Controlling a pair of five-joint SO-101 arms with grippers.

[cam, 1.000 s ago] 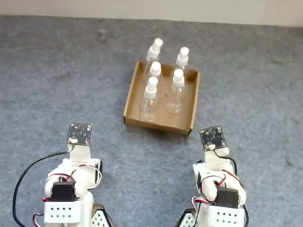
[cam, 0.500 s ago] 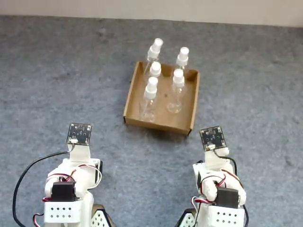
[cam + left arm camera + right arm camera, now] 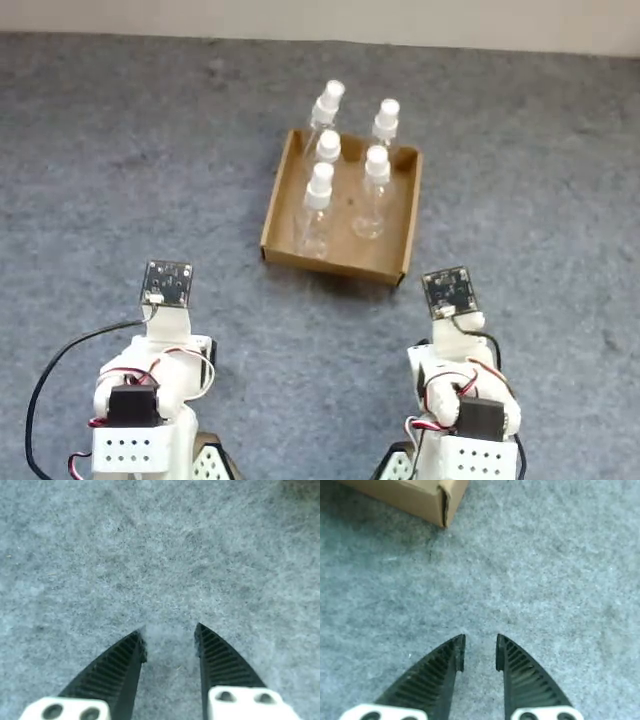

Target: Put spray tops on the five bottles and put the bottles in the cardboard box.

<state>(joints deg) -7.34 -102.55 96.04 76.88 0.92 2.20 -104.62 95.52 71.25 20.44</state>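
We are seeing five bottles (image 3: 367, 208) standing upright in the box (image 3: 335, 262), each wearing a white top (image 3: 377, 160). Three are plainly inside. The two at the back are rising past the far rim, and we cannot tell for sure where their bases are sitting. We are judging the task as finished or nearly so.

The bottles are looking clear, thin-walled and empty, so we are expecting them to be light, smooth and easy to tip, being tall and narrow. We are judging the best hold to be around the body just under the shoulder. A pinch on the top would risk pulling it off, and a hard squeeze might dent the wall. The box is looking like light, stiff cardboard that would slide on the mat (image 3: 120, 150) if nudged.

The left arm (image 3: 150, 380) and right arm (image 3: 460, 390) are sitting folded back at the near edge, well apart from each other. The left claw (image 3: 170, 635) is pointing down at bare mat, its jaws parted and gripping nothing. The right claw (image 3: 480, 642) is hanging over the mat near the box's near corner, jaws narrowly parted and likewise empty.
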